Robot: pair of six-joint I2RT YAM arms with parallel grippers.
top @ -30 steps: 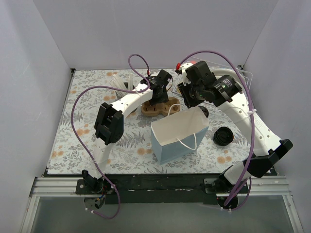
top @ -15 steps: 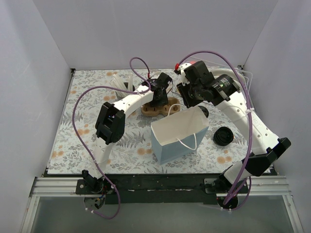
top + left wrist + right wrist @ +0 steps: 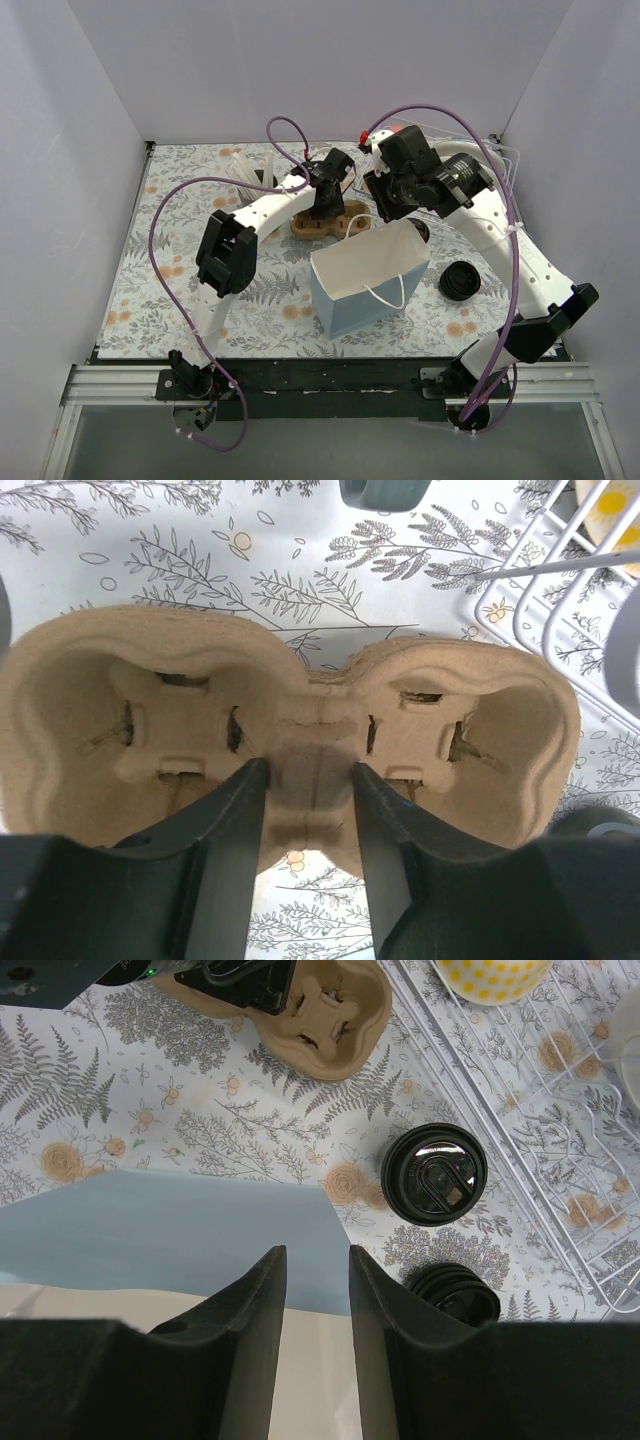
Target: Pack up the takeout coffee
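Floral tabletop [image 3: 165,215], nothing packed yet.
Left jaws closing around tan pulp cup carrier [image 3: 300,710]; right jaws slightly parted above blue paper bag [image 3: 360,300]; black lidded cups [image 3: 434,1173] outside.

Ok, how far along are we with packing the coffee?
Nothing packed yet: both wells of the cup carrier are empty, and the paper bag looks empty. In hand: nothing yet; the left gripper straddles the carrier's centre bridge; the right gripper hovers open over the bag's rim. Left: two lidded black cups sit loose beside the bag.
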